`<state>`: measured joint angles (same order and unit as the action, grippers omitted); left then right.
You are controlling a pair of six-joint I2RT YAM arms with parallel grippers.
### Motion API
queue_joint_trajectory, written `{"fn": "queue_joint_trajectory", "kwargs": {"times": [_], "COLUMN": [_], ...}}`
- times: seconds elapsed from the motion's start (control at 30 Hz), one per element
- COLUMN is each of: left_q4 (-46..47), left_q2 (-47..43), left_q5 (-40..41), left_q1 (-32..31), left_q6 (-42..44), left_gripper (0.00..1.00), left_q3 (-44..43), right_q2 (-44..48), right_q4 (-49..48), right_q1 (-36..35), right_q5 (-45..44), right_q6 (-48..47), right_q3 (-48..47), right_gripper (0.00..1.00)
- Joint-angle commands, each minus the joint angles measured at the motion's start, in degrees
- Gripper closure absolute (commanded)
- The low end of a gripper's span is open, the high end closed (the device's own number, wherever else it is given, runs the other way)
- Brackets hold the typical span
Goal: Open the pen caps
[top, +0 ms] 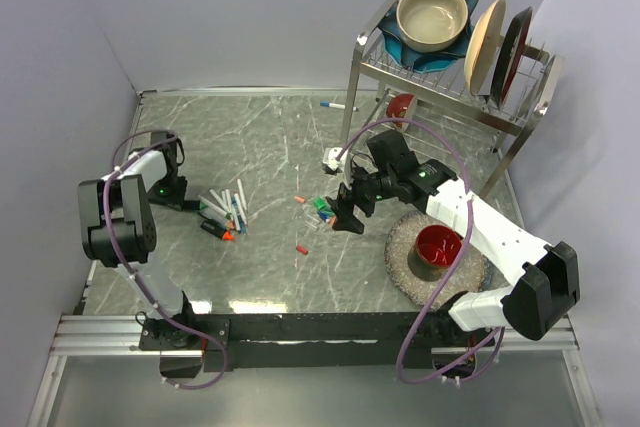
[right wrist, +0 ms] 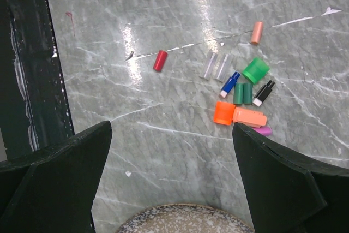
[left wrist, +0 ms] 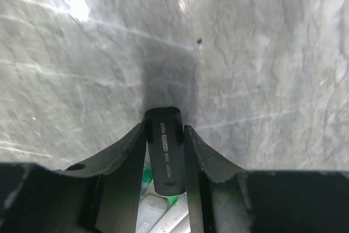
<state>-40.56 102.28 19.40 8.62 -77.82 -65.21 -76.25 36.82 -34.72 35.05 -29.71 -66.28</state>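
Left gripper point(left wrist: 164, 128) is closing on 1 black highlighter point(left wrist: 166, 159) by its sides; right gripper point(right wrist: 172, 129) wide open, empty. Highlighter looks light, stiff, probably slick: grip mid-length, pull straight.

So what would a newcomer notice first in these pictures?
Probably the bright pen caps scattered in the middle of the table, in front of the wide-open right gripper. Next, the left gripper at the left side, its jaws closing on a black highlighter. A dish rack with a bowl and plates stands in the far right corner.
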Motion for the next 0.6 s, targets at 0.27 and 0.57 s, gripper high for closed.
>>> {"fn": "queue_joint_trajectory", "kwargs": {"times": [0.27, 0.57], "left_q4": [1.3, 3.7], "left_q2": [-5.7, -12.8], "left_q5": [3.5, -3.1], "left_q1": [2.5, 2.5], "left_q6": [2.0, 4.7], "left_gripper": [0.65, 0.66], "left_q3": [-0.6, 2.5], "right_q2": [0.5, -0.7], "right_q4": [-0.6, -1.5], "right_q1": [0.4, 0.3], "right_q5": [1.1, 2.0], "right_q6": [-0.7, 0.6], "right_q3": [0.1, 0.4], "right_gripper": [0.00, 0.00]}}
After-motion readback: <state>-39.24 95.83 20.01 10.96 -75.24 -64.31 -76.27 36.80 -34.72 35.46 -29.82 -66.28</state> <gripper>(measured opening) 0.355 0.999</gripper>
